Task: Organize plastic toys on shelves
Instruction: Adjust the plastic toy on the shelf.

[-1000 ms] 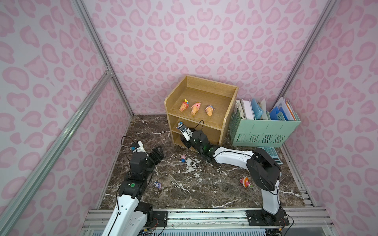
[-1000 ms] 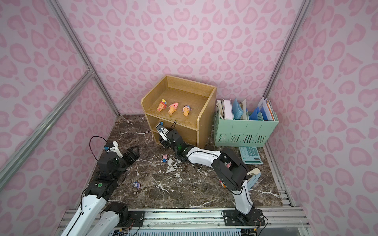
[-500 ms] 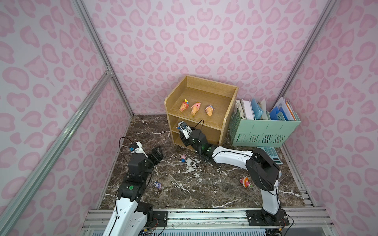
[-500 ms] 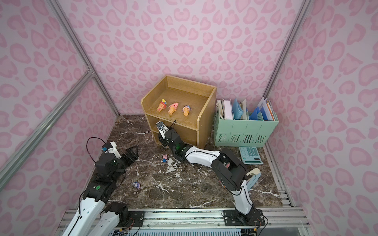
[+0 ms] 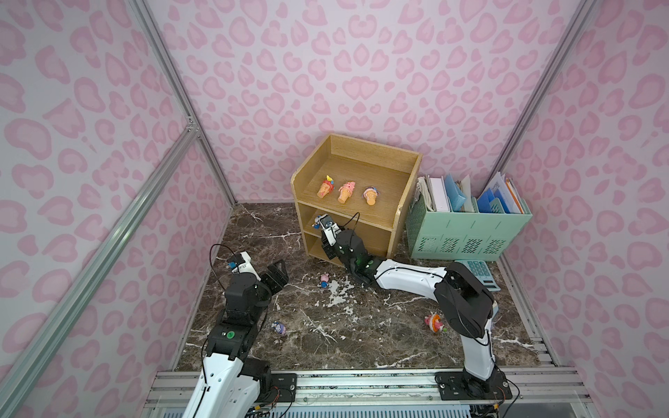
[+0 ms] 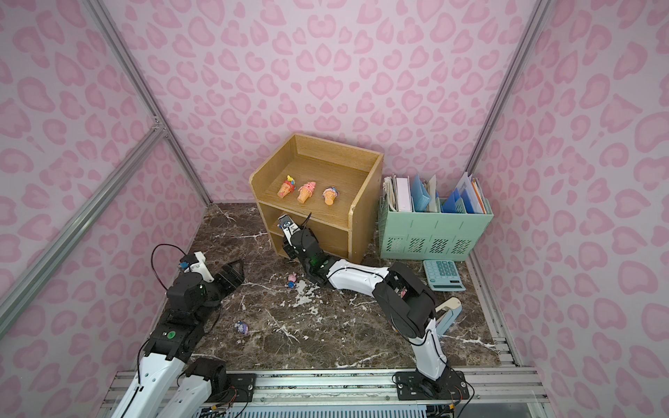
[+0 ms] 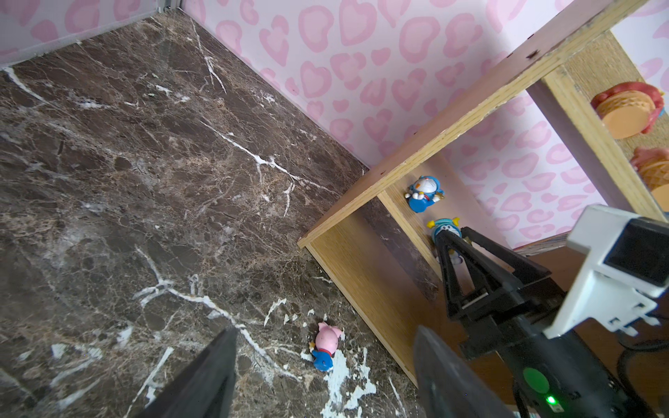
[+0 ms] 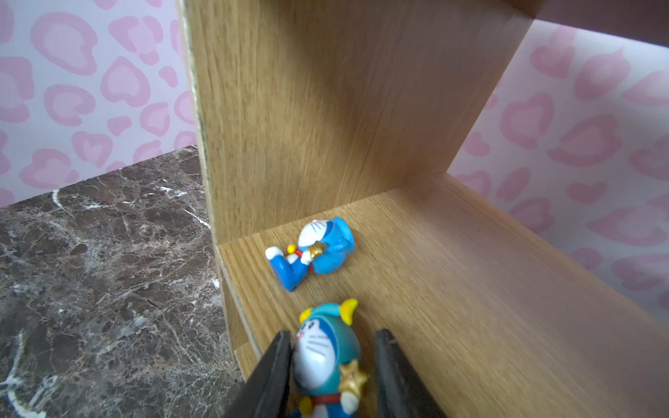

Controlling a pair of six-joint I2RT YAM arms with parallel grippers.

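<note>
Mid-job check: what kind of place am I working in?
Probably a staged robot booth, not a real room: heart-print panels on aluminium framing, a marble-look tabletop with a toy shelf, and two arms bolted to a front rail.

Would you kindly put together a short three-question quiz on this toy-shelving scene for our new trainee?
1. How many cone toys lie on the top tier of the shelves?
2. True or false: the left gripper holds a toy.
3. The teal-hooded figurine between the right gripper's jaws is at which tier? A top; B middle; C bottom.
Key: 1. three; 2. false, its jaws are open and empty; 3. B.
</note>
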